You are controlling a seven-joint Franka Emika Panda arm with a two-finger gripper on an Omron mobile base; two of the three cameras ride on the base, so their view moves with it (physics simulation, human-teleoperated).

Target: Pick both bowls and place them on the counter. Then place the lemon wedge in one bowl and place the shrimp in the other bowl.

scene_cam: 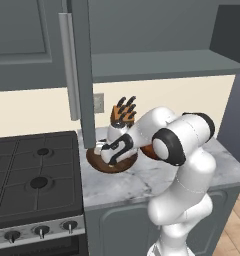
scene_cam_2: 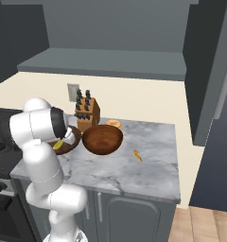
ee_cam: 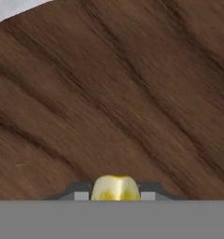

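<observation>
The lemon wedge (ee_cam: 115,187) sits clamped between the two fingertips (ee_cam: 79,196) of the hand (ee_cam: 115,195), which grasps it just above the streaky inner face of the wide dark bowl (ee_cam: 109,93). In the right base view the wedge (scene_cam_2: 57,145) shows as a yellow speck at the end of the arm, over that bowl's (scene_cam_2: 70,142) rim. The step in hand appears to be the release: it is best done with the hand kept low and central over the bowl's floor, the jaws parted slowly so the wedge drops flat and does not bounce out. Beyond the hand stand the deeper reddish bowl (scene_cam_2: 102,138) and, just behind it, a small tan item (scene_cam_2: 113,123), both on the table (scene_cam_2: 134,175); the small orange shrimp (scene_cam_2: 138,154) lies farther off. The hand and wrist hide the middle of the dark bowl (scene_cam: 99,161) in the left base view, and the gap between wedge and wood cannot be judged.
</observation>
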